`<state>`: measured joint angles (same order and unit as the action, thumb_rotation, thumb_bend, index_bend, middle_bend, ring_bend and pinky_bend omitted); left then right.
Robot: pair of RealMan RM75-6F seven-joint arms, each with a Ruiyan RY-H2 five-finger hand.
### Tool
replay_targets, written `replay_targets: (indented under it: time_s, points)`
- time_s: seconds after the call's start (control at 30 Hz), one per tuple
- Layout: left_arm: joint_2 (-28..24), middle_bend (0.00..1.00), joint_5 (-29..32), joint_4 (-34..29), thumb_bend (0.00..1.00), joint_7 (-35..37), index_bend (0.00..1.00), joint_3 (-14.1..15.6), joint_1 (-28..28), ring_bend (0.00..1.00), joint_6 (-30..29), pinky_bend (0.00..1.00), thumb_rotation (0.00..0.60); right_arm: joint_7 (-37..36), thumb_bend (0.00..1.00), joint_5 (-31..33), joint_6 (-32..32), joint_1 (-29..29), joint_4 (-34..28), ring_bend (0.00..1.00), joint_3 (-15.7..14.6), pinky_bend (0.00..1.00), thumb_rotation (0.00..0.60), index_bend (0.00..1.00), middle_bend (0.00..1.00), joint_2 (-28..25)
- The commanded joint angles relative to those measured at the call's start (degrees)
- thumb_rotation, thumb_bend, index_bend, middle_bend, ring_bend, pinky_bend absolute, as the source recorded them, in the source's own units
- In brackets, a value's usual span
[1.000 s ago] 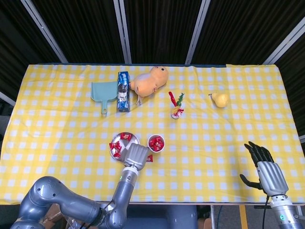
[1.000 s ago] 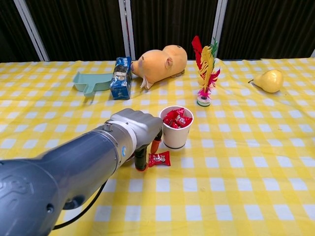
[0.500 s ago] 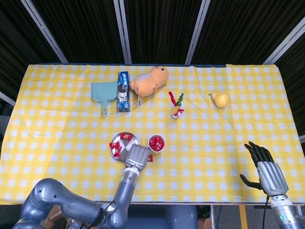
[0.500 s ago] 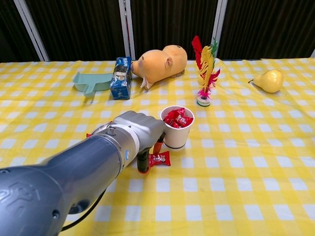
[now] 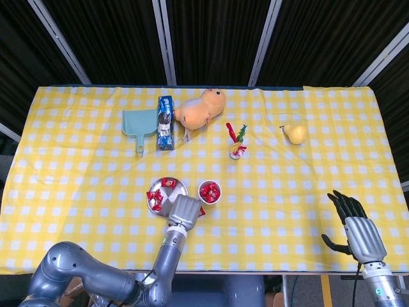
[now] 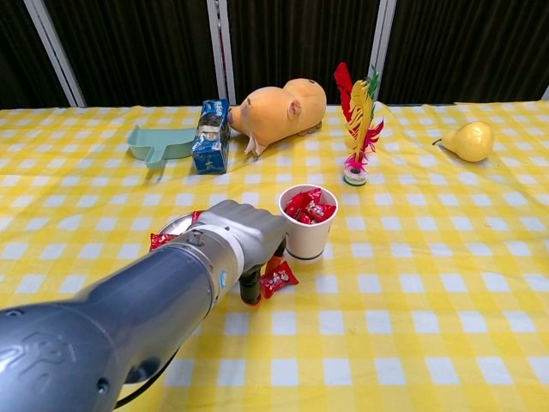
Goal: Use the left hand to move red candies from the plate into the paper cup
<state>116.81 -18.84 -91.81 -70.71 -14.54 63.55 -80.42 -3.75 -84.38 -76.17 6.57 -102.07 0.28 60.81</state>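
Candy (image 6: 278, 278) under left hand (image 6: 244, 233), by cup (image 6: 308, 221)

The bench (image 5: 77, 192) is covered in yellow-and-white check. Red candies (image 6: 307, 206) are seen in a white paper cup (image 6: 307, 236); a pear (image 6: 467, 140) is yellow, a dustpan (image 5: 137, 123) pale teal.

The paper cup (image 6: 307, 221) and plate (image 5: 157, 192) are crowded by the left hand (image 6: 244, 233), with a loose candy (image 6: 277, 279) on the table (image 5: 307, 185) just beside its fingers. Open cloth is left toward the right hand (image 5: 355, 228).
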Motion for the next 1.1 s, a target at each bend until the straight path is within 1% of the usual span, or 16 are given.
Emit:
replay_targets:
  time_s: [0.03,0.17,0.63,0.7,0.87,1.1]
  points:
    - [0.02,1.00,-0.19,-0.05,0.43,-0.20,0.45,0.00,-0.18,1.00,-0.04,1.00,0.600,0.02,0.34,-0.02,-0.01,-0.01,-0.01,0.00,-0.01,0.00,0.600,0.00,0.00,0.00]
    - [0.05,1.00,-0.48,-0.20,0.43,-0.38,0.47,-0.04,-0.64,1.00,0.02,1.00,0.600,0.08,0.34,-0.06,-0.04,-0.02,-0.04,0.00,-0.03,0.00,0.600,0.00,0.00,0.02]
    - [0.51,1.00,-1.49,-0.03,0.43,-0.81,0.51,-0.25,-1.71,1.00,0.39,1.00,0.600,0.22,0.34,-0.16,-0.04,-0.04,-0.08,0.00,-0.11,0.00,0.600,0.00,0.00,0.02]
    - [0.68,1.00,-1.68,0.18,0.45,-0.77,0.52,-0.22,-1.84,1.00,0.47,1.00,0.600,0.23,0.34,-0.15,-0.04,-0.03,-0.11,0.00,-0.09,0.00,0.600,0.00,0.00,0.00]
    - [1.36,1.00,-2.20,0.85,0.53,-0.94,0.55,-0.12,-2.08,1.00,0.55,1.00,0.600,0.18,0.34,-0.22,-0.01,-0.02,-0.08,0.00,-0.14,0.00,0.600,0.00,0.00,-0.04]
    - [1.61,1.00,-2.83,0.77,0.54,-1.06,0.58,-0.09,-2.63,1.00,0.30,1.00,0.600,0.20,0.34,-0.19,0.04,-0.01,-0.15,0.00,-0.16,0.00,0.600,0.00,0.00,-0.09]
